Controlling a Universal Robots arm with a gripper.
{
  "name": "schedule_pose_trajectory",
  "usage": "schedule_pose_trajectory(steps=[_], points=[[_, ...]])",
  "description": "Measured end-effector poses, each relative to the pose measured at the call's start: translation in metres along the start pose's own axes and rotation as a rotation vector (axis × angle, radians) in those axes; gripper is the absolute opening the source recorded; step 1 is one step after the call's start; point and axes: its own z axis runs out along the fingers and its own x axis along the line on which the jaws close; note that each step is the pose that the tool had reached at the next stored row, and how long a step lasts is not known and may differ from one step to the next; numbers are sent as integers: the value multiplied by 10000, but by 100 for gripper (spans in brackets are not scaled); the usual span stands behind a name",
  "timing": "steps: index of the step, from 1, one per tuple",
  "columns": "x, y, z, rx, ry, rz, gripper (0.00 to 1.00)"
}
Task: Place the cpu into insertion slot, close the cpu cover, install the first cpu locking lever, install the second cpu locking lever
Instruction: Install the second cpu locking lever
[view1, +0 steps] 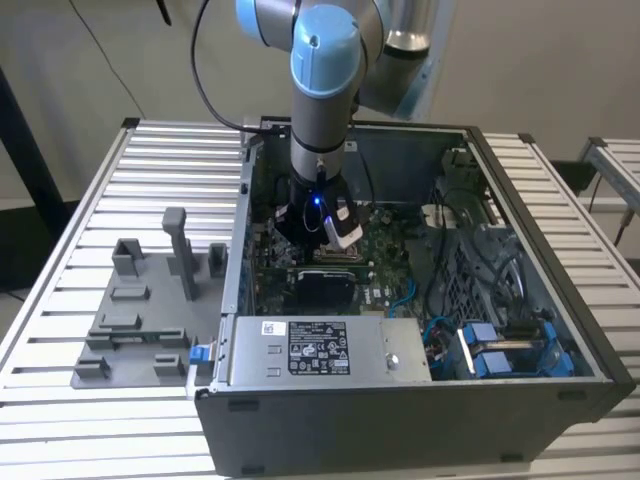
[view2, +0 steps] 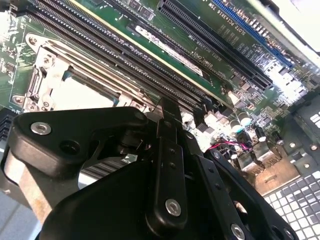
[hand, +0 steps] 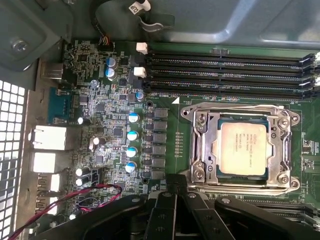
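Observation:
The cpu is a tan metallic square lying flat in the insertion slot on the green board. The silver cpu cover lies down around it, its window framing the chip. One thin wire lever runs along one side of the cover and another lever along the opposite side, both lying low. My black gripper is shut with nothing seen between its fingers, its tip beside the second lever's end. In the second wrist view the gripper stands just beside the cpu. In the exterior view the gripper hangs over the socket.
The open computer case surrounds the board. A grey box with a white label lies at the case's front, a black square patch behind it. Memory slots, capacitors and red wires flank the socket. A grey fixture tray sits outside.

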Motion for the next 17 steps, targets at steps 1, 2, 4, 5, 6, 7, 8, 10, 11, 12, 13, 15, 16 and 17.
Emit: schedule_pose_trajectory(steps=[1, 2, 4, 5, 6, 7, 8, 10, 11, 12, 13, 15, 16, 17], points=[[0, 1, 0, 3, 0, 0, 11], [0, 1, 0, 4, 0, 0, 11], [0, 3, -2, 4, 0, 0, 11], [0, 4, -6, 3, -1, 0, 11], [0, 5, -13, 0, -2, 0, 11], [0, 7, -20, 1, -1, 0, 11], [0, 7, -24, 1, -1, 0, 11], [0, 9, -35, 1, 0, 0, 11], [0, 12, -35, 1, -1, 0, 11], [0, 18, -35, 1, -2, 2, 11], [0, 21, -38, 4, 1, 1, 11], [0, 28, -44, 4, 1, 0, 11], [0, 31, -51, 4, 1, -1, 11], [0, 36, -59, 3, 0, 0, 11]])
